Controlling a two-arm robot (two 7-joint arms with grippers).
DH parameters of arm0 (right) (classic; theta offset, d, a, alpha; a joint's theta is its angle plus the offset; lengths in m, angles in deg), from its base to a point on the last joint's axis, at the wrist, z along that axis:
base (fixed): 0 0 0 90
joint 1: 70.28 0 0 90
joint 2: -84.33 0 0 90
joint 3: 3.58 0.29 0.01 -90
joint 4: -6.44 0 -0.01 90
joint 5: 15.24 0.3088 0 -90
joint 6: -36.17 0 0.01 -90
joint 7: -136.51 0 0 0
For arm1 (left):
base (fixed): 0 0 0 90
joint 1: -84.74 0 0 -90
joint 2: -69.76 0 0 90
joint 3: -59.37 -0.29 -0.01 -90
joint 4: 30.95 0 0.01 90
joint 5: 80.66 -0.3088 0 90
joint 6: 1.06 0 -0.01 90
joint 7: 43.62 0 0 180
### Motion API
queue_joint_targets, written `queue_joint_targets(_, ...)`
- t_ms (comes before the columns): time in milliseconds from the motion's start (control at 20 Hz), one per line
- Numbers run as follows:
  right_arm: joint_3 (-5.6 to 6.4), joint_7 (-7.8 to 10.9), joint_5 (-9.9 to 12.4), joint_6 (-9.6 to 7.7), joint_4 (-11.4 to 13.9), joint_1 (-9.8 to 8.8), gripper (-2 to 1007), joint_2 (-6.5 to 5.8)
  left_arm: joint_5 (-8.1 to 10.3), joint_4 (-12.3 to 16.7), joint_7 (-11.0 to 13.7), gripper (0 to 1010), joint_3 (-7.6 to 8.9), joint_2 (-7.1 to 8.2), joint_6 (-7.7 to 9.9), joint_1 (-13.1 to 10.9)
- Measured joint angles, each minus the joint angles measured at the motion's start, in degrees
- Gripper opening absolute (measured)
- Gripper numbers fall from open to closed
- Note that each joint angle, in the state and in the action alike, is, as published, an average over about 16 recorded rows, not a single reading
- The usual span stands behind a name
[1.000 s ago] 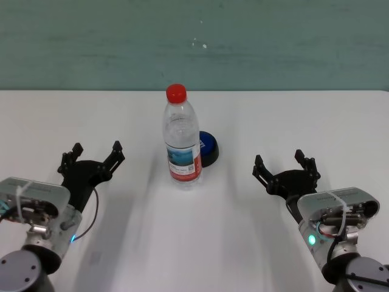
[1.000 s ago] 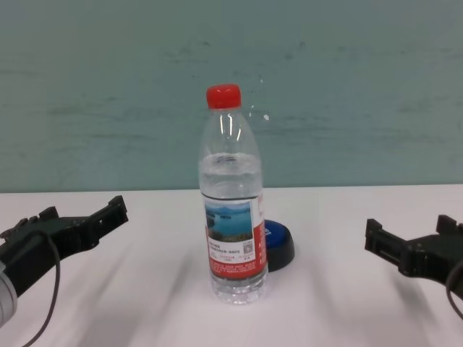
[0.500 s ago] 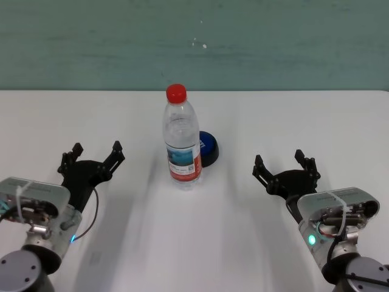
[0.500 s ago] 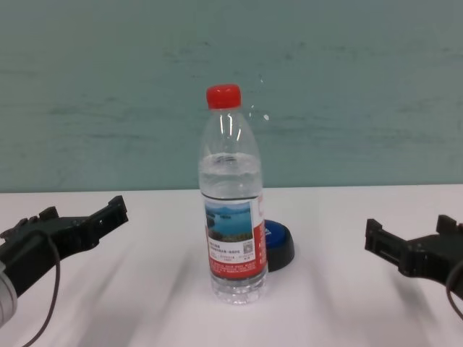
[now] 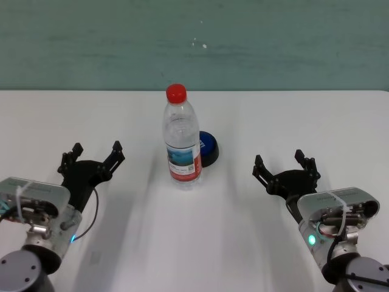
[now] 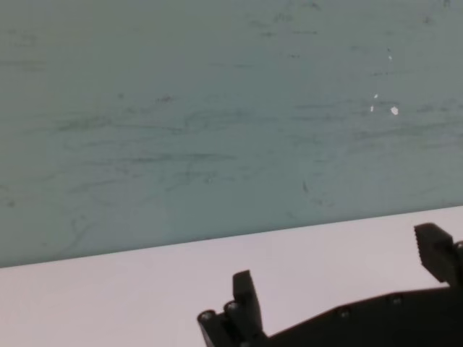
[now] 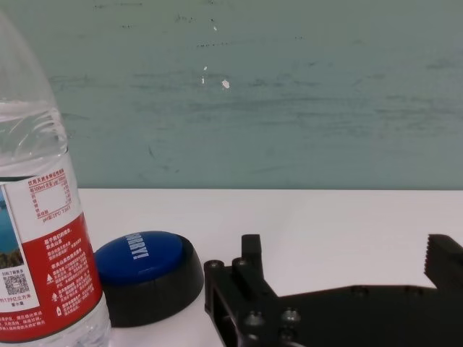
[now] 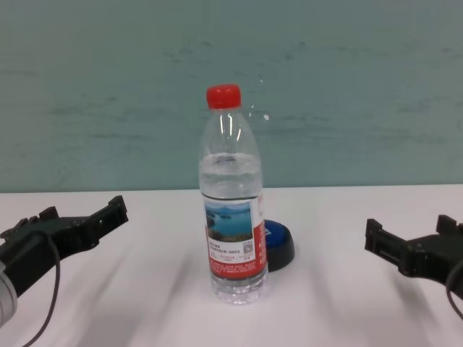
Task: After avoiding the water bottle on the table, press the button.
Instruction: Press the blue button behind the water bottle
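Observation:
The water bottle (image 5: 182, 141) stands upright in the middle of the white table (image 5: 194, 243), with a red cap and a red-white label; it also shows in the chest view (image 8: 231, 210) and the right wrist view (image 7: 43, 217). The blue button (image 5: 208, 148) on its black base sits just behind and right of the bottle, partly hidden by it; it shows in the chest view (image 8: 278, 242) and the right wrist view (image 7: 148, 264) too. My left gripper (image 5: 94, 154) is open and empty, left of the bottle. My right gripper (image 5: 285, 163) is open and empty, right of the button.
A teal wall (image 5: 194, 42) runs behind the table's far edge. Bare tabletop lies between each gripper and the bottle.

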Motion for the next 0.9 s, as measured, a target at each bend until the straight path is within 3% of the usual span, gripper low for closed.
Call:
queue_joint_targets(450, 0.00, 0.00, 0.0, 0.00, 0.0, 0.00, 1004, 0.00, 0.03, 0.1, 0.3, 1010, 0.13, -0.01, -0.02, -0.1)
queue_joint_targets(900, 0.00, 0.00, 0.0, 0.00, 0.0, 0.00, 1004, 0.00, 0.07, 1.6, 2.2, 1010, 1.16, -0.01, -0.31, -1.5)
